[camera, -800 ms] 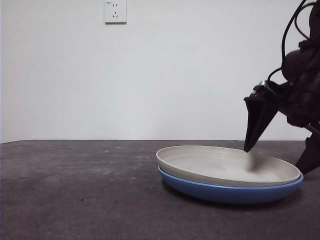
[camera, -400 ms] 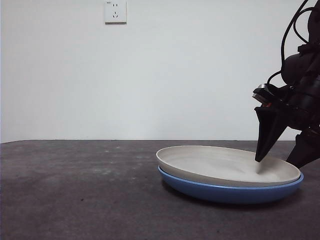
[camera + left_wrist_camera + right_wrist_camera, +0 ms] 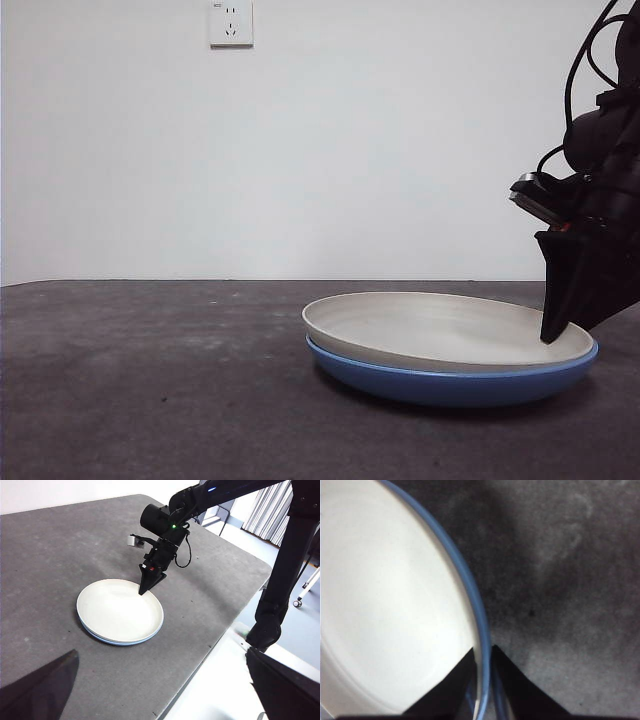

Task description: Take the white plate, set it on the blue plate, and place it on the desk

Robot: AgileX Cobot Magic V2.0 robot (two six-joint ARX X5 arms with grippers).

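The white plate (image 3: 430, 325) lies stacked inside the blue plate (image 3: 450, 385) on the desk (image 3: 150, 380), right of centre. My right gripper (image 3: 555, 335) comes down at the stack's right rim. In the right wrist view its jaws (image 3: 482, 665) are pinched on the rim, one over the white plate (image 3: 385, 605) and one outside the blue rim (image 3: 465, 580). The left wrist view shows the white plate (image 3: 117, 610), the blue edge (image 3: 120, 643) and the right gripper (image 3: 143, 591). My left gripper (image 3: 162, 680) hangs high above the desk, open and empty.
A wall socket (image 3: 231, 22) is on the white wall behind. The desk's edge (image 3: 220, 630) runs close beside the plates, with a black arm stand (image 3: 280, 580) beyond it. Bare desk (image 3: 50, 545) stretches on the other side of the plates.
The right gripper moved right and down from over the white plate's inside to the right rim and closed on it. The stacked plates shifted slightly left.
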